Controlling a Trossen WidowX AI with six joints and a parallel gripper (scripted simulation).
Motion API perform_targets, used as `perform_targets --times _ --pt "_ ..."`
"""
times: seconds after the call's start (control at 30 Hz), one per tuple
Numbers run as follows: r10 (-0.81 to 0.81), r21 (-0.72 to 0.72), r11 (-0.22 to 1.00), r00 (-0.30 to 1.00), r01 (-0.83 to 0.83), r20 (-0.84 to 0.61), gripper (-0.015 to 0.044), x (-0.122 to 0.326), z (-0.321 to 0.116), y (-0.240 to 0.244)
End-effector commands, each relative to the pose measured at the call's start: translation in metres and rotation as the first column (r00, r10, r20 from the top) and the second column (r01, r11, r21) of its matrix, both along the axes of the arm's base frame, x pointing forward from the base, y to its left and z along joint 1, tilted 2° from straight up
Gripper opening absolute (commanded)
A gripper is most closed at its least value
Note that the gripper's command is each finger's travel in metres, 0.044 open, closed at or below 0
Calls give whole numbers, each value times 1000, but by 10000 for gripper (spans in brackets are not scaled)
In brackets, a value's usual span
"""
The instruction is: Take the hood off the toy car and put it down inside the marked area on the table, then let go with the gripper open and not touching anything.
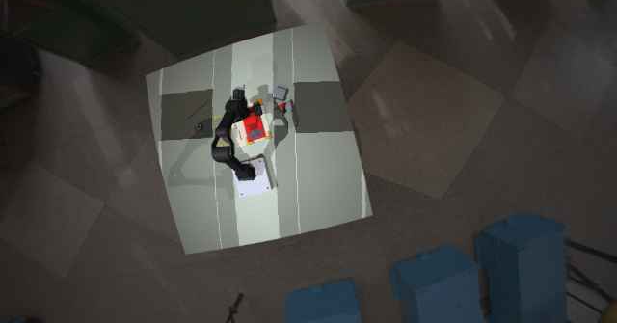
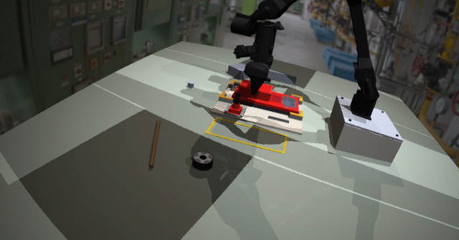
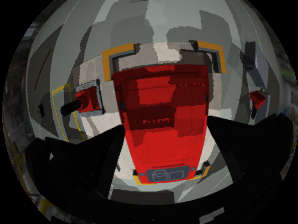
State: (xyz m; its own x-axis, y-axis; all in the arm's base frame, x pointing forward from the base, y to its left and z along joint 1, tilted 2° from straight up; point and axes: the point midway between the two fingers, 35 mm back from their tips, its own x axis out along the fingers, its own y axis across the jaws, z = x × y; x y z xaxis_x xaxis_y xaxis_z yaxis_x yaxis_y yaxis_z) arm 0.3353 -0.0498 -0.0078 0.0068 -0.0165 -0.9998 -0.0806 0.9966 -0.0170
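Note:
The red toy car body with its hood (image 1: 251, 123) (image 2: 265, 92) (image 3: 170, 147) rests on a pale board (image 2: 294, 127) between orange corner brackets. A dark grey panel with line drawings is at one end of the red part. My gripper (image 2: 254, 90) (image 3: 166, 124) is open and empty, pointing down at the red part. In the wrist view its fingertips stand one on each side of it. The exterior view shows the near fingertip in front of the red part; contact cannot be told. The marked area, a yellow outline (image 2: 245, 142) (image 3: 61, 88), lies on the table beside the board, with no object inside.
A small red base with a black knob (image 2: 235, 108) (image 3: 90, 99) stands on the board beside the marked area. A wheel (image 1: 199, 126) (image 2: 202, 160) and a brown stick (image 1: 199, 109) (image 2: 155, 143) lie farther out. Grey blocks (image 1: 281, 93) and a small red piece (image 1: 282, 106) are on the opposite side.

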Motion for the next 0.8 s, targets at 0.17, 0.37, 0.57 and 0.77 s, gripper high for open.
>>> perform_targets --times 0.17,0.37,0.57,0.77 --pt "0 -2 1000 1000 0 -8 440 -1 -7 0" --pt "0 0 1000 1000 0 -1 328 0 -3 0" --pt "0 0 1000 1000 0 -1 288 0 -3 0" --pt "0 0 1000 1000 0 -1 170 0 -2 0"
